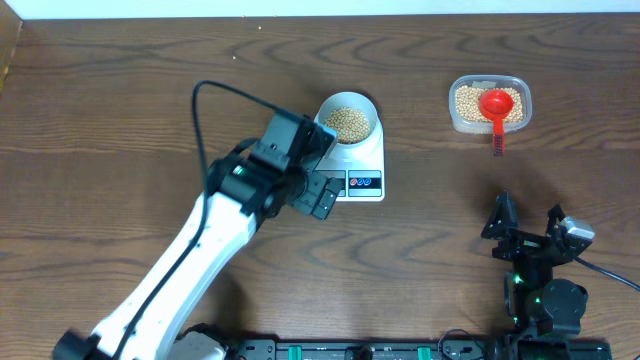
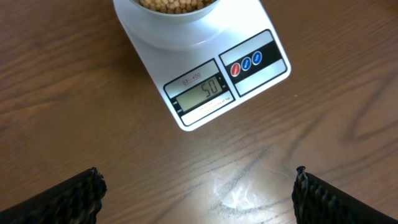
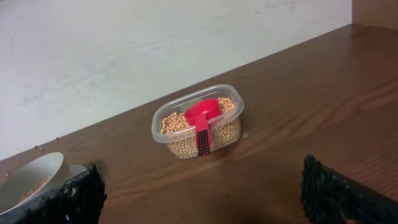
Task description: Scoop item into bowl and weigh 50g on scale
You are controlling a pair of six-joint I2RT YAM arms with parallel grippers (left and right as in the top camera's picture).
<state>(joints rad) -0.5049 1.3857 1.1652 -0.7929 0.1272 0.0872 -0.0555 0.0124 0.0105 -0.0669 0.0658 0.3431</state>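
The pale bowl [image 1: 349,120] holds tan beans [image 1: 348,123] and stands on the white scale [image 1: 366,182]. In the left wrist view the scale [image 2: 261,59] shows 50 on its display [image 2: 204,91], and the bowl's rim [image 2: 177,12] is at the top edge. My left gripper [image 1: 322,196] is open and empty, just in front of the scale's left corner; its fingers frame bare table [image 2: 198,194]. My right gripper [image 1: 527,222] is open and empty at the right front, well short of the bean tub; its fingers frame bare table [image 3: 202,193].
A clear plastic tub [image 1: 489,104] of beans stands at the back right with a red scoop [image 1: 497,107] resting in it; it also shows in the right wrist view [image 3: 198,124]. The left arm's black cable [image 1: 205,120] loops above the table left of the scale.
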